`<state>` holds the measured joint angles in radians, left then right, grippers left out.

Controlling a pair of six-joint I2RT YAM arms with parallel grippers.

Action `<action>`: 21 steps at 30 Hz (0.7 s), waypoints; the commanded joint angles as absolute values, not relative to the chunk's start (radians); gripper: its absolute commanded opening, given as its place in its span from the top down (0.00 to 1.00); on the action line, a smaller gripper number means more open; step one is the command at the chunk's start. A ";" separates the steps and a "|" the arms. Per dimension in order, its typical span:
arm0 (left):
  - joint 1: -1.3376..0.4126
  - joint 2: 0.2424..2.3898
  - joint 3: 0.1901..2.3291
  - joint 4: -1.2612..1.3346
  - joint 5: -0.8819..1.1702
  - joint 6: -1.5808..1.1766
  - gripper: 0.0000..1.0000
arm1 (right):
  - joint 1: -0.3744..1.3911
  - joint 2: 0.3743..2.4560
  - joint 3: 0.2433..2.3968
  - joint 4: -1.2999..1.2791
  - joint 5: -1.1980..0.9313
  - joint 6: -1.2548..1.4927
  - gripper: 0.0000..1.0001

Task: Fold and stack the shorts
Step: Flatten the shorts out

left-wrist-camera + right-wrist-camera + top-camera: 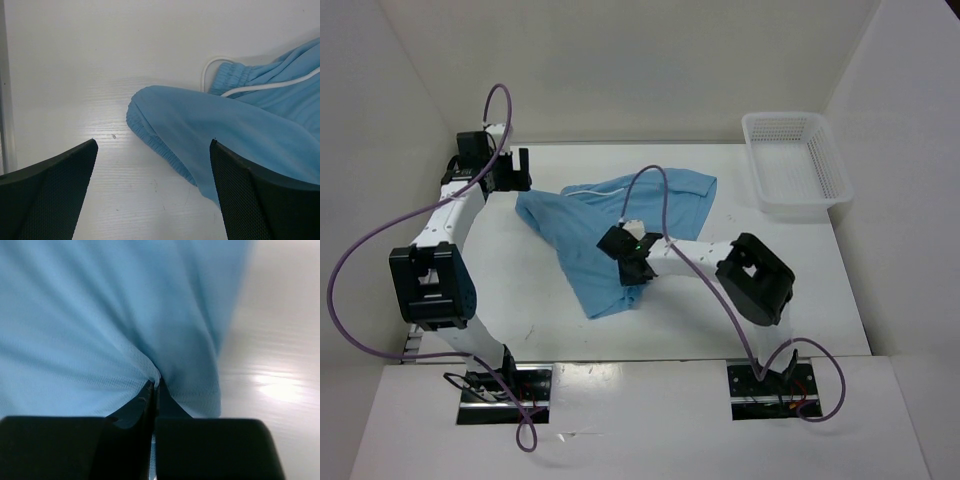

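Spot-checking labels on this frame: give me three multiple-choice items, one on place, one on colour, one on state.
1. Where is the basket?
A) far right corner
B) near left corner
C) on top of the cloth

2. What colour are the shorts?
A) red
B) light blue
C) black

3. The right end effector is:
A) open, clear of cloth
B) shut on the shorts
C) shut on the basket

Key:
1 A: the top view shows it far right, apart from the shorts.
2 B: they are light blue in all three views.
3 B: its wrist view shows the jaws closed with fabric pinched between them.
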<state>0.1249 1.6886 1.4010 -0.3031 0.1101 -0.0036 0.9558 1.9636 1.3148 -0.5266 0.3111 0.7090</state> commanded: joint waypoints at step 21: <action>-0.118 1.342 1.006 -0.409 0.298 0.000 0.01 | 0.230 1.611 1.196 -0.528 0.274 0.667 0.11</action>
<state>-0.0521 1.3926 1.0084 -0.3725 0.1867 -0.0040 0.2749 1.7458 1.2697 -0.5335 0.3347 0.5934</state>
